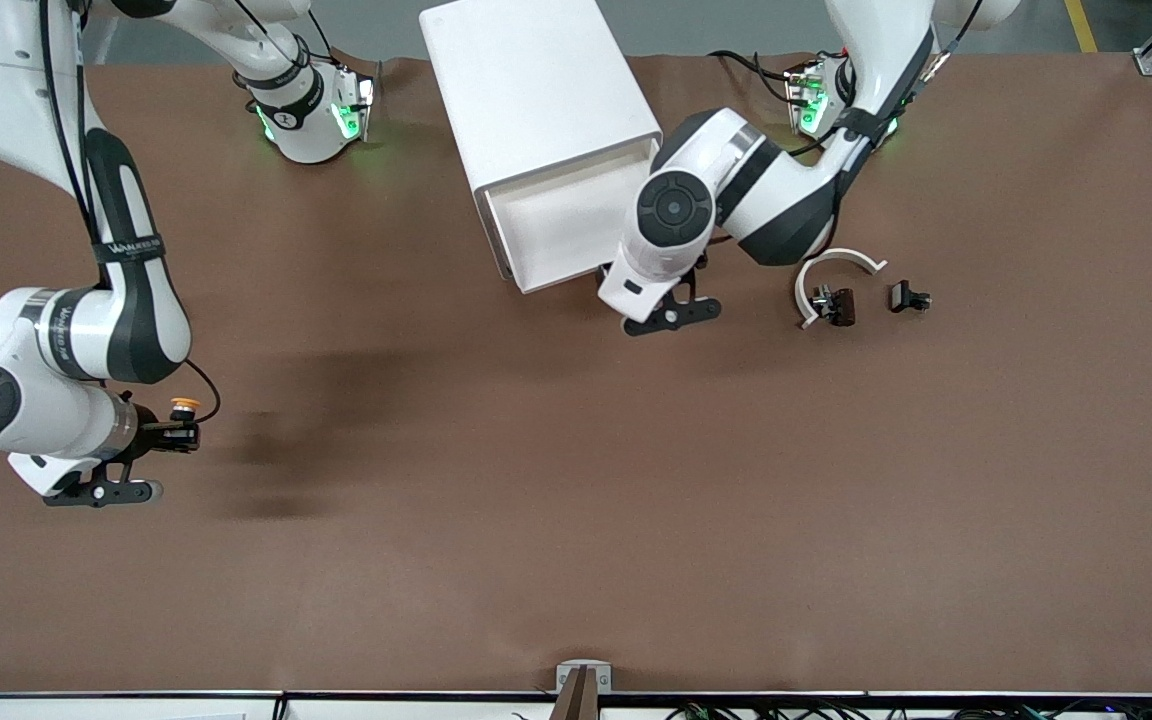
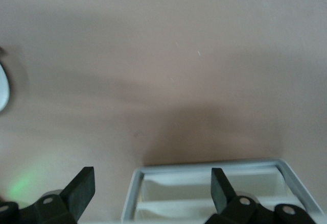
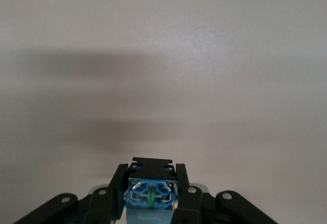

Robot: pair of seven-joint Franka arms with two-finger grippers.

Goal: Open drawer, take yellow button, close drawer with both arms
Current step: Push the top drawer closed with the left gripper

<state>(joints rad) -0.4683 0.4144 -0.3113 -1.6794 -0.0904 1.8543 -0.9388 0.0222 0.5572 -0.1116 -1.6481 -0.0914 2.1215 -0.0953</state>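
Front view, right gripper (image 1: 186, 432) clamping button (image 1: 184, 405), drawer (image 1: 564, 222) open.

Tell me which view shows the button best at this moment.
The right wrist view: the button fills the space between the right gripper fingers, its blue base and black body facing the camera. The front view shows it small, with its orange-yellow cap visible, held over the table. The left wrist view does not show it.

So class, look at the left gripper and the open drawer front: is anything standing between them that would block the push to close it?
Nothing visible does. The left gripper, open, hangs right at the drawer front; the clips lie off toward the left arm's end.
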